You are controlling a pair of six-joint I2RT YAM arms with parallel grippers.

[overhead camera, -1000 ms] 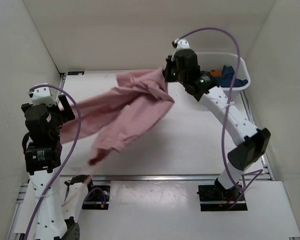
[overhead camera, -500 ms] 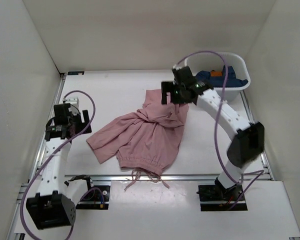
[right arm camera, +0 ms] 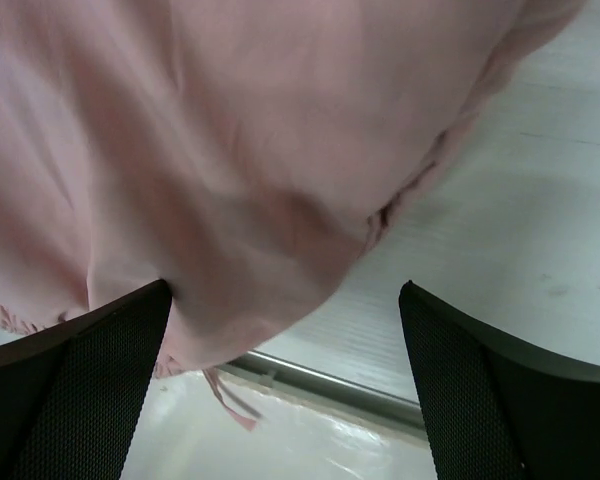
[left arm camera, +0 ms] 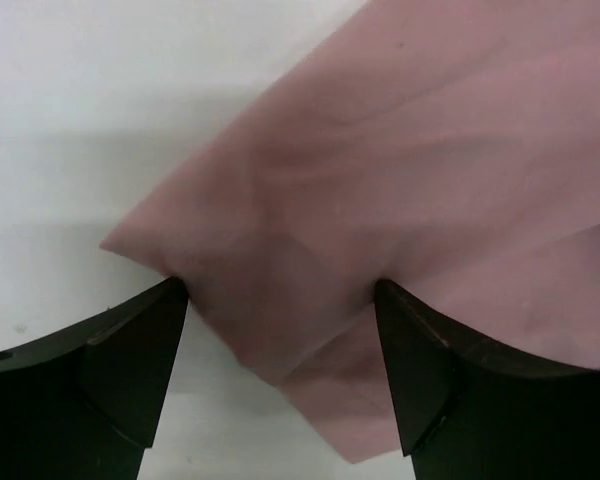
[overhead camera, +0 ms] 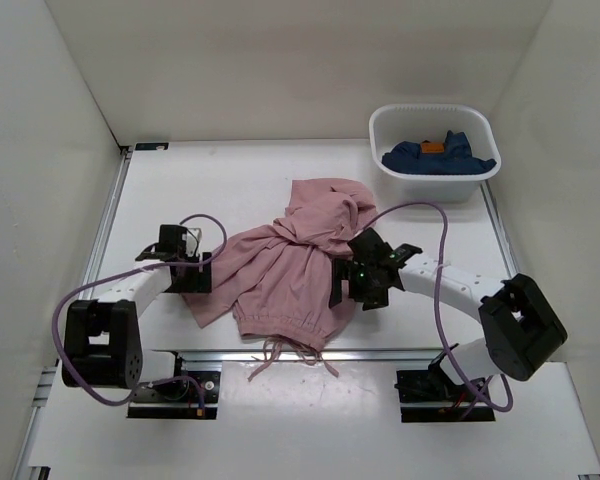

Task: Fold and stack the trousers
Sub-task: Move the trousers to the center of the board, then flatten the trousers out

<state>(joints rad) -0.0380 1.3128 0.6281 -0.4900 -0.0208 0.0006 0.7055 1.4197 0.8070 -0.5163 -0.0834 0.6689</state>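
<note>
The left gripper [left arm camera: 280, 295] is standing wide open, a corner of the trousers [overhead camera: 290, 265] lying between its jaws. The right gripper [right arm camera: 285, 295] is gaping likewise over pink cloth.

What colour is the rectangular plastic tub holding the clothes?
White tub, best seen in the top view.

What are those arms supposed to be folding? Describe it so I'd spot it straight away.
On the white table, look near the middle front. The trousers lie there in a crumpled heap, drawstrings trailing over the near edge. They are dusty pink, unlike the dark blue clothes in the tub at the far right.
</note>
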